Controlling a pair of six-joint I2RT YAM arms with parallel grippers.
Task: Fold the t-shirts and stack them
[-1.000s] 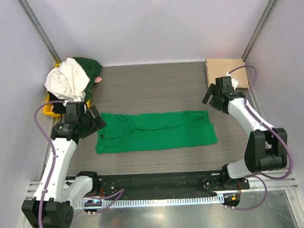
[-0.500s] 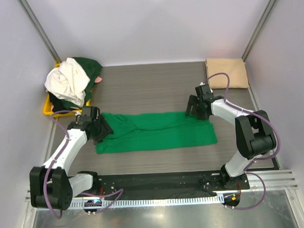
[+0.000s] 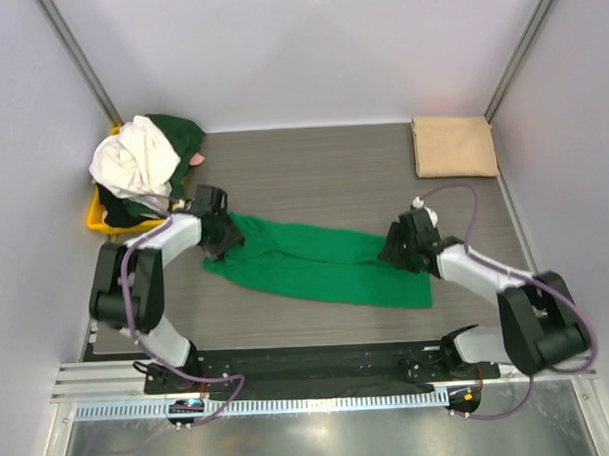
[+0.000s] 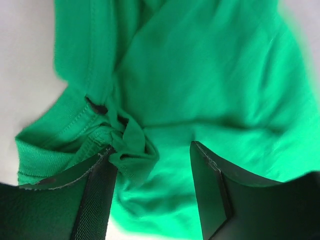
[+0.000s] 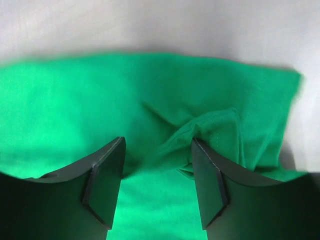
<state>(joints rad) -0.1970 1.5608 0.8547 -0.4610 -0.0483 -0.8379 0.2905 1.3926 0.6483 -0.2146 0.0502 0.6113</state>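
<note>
Left gripper (image 4: pixel 150 150) is standing part open over the bright green t-shirt (image 4: pixel 200 75). Its fingers (image 4: pixel 95 200) are straddling a bunched fold near the ribbed neck edge. The fold is touching the finger on the left side of the wrist view, and the other finger is sitting apart from it on flatter cloth. Nothing is looking clamped.

In the top view the left gripper (image 3: pixel 223 239) is pressing down at the left end of the bright green t-shirt (image 3: pixel 316 263), with its arm bending back toward the near left edge.

Right gripper (image 5: pixel 157 142) is also part open. Its fingers (image 5: pixel 105 180) are standing either side of a raised ridge of the bright green t-shirt (image 5: pixel 75 100), and there is a gap only to the finger on the left side of the wrist view. In the top view the right gripper (image 3: pixel 395 250) is sitting on the shirt's right end, close to the far corner of that end.

The bright green t-shirt is lying as a long strip across the middle of the desk (image 3: pixel 313 178). It is slanting, with the left end farther back and the right end nearer the arm bases, and it is wrinkling along its length.

The tan t-shirt (image 3: pixel 454 146) is lying folded flat at the far right corner, well apart from both grippers. At far left a white t-shirt (image 3: pixel 132 159) is lying crumpled on top of a dark green t-shirt (image 3: pixel 176 127). Both are heaping over the yellow tray (image 3: pixel 96 213), just beside the left arm.
</note>
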